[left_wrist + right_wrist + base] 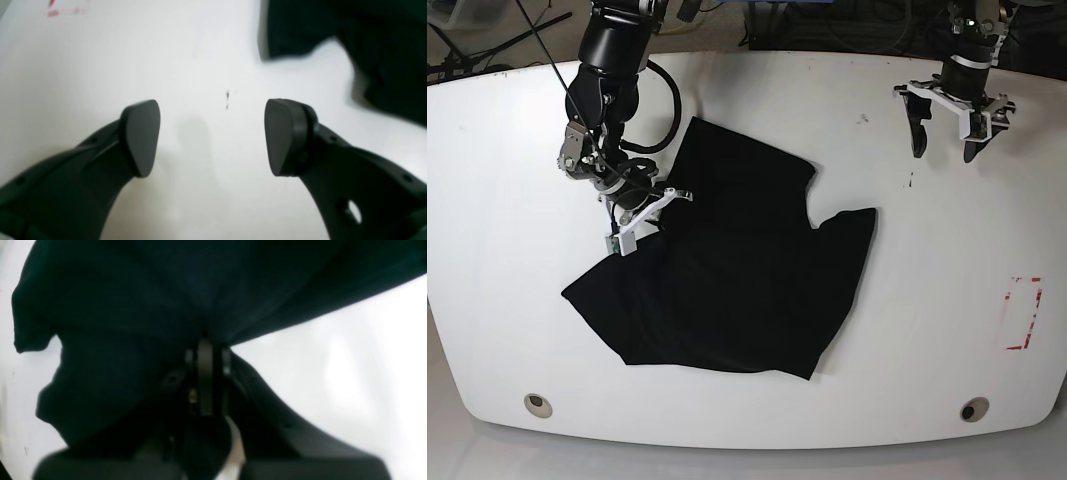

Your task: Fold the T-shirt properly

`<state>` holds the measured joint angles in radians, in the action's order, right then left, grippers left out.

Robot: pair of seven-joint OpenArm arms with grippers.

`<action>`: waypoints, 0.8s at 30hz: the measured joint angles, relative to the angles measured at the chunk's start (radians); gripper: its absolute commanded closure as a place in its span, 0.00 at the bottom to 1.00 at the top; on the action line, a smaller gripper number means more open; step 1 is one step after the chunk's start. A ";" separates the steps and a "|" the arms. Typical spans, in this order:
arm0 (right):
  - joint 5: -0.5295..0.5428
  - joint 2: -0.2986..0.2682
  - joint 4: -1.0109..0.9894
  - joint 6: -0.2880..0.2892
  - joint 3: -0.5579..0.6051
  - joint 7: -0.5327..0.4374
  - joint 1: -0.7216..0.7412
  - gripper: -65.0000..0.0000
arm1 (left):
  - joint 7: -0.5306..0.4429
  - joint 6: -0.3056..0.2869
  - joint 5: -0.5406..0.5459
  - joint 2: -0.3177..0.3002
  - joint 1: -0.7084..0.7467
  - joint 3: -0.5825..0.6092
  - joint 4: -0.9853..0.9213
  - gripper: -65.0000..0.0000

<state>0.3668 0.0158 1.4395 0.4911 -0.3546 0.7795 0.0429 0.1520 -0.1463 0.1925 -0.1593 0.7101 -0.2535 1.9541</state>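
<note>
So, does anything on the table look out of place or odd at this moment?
Yes. The black T-shirt is not spread flat: it lies crumpled and askew on the white table, with one sleeve sticking out to the side. No print shows. The right gripper has its jaws shut on the cloth's edge.

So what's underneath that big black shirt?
Only the white tabletop shows around the crumpled black cloth T-shirt. Whatever lies beneath it is covered, and no print shows. The right gripper pinches its edge.
</note>
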 measured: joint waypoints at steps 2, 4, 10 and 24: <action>-0.003 -0.002 0.074 -0.002 -0.002 0.055 -0.019 1.00 | 0.042 0.000 0.000 0.000 0.000 0.000 -0.002 0.29; -0.003 -0.003 0.158 0.003 0.007 0.081 -0.043 1.00 | 0.072 0.000 -0.001 0.001 -0.002 0.002 -0.003 0.29; -0.002 -0.073 0.437 0.007 0.167 0.116 -0.073 1.00 | 0.108 0.001 0.000 0.000 -0.050 0.010 -0.003 0.29; -0.042 -0.208 0.537 0.010 0.406 0.129 0.316 1.00 | 0.166 0.000 -0.001 -0.004 -0.134 0.116 -0.004 0.28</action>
<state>0.3252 -0.1917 1.9762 0.5011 0.0517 0.9089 0.3592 0.3183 -0.1459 0.1917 -0.1631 0.5758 -0.1375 1.9503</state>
